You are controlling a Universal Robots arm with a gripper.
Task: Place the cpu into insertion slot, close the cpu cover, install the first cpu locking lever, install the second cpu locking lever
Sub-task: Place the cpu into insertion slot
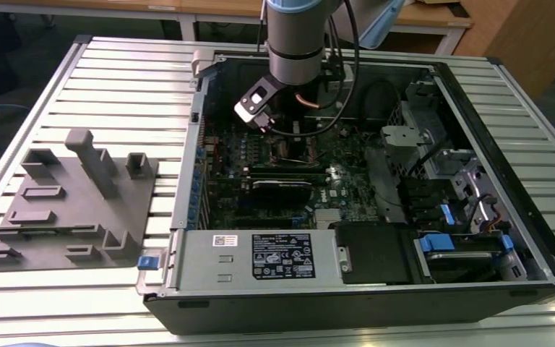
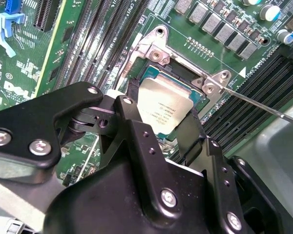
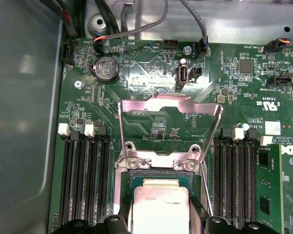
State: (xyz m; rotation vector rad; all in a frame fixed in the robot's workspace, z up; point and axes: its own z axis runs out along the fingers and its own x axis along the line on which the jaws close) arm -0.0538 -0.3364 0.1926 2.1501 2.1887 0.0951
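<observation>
Jaws clamped on cpu (image 2: 163,109) over insertion slot (image 2: 176,80); cpu cover (image 3: 168,101) hinged open; grey fixture (image 1: 66,195) on counter (image 1: 113,72), case's (image 1: 355,296) 9 o'clock, exterior view.

silvery-beige cpu (image 3: 160,207), green circuit board (image 3: 151,73), black claw (image 2: 158,119)

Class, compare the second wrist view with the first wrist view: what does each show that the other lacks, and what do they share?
The second wrist view adds the black, bolted body of the gripper, closed on the cpu by its edges, and a blue latch. The first wrist view adds the square frame of the cpu cover, raised open, and a coin battery. Both show the cpu at the insertion slot, flanked by long black memory slots.
</observation>
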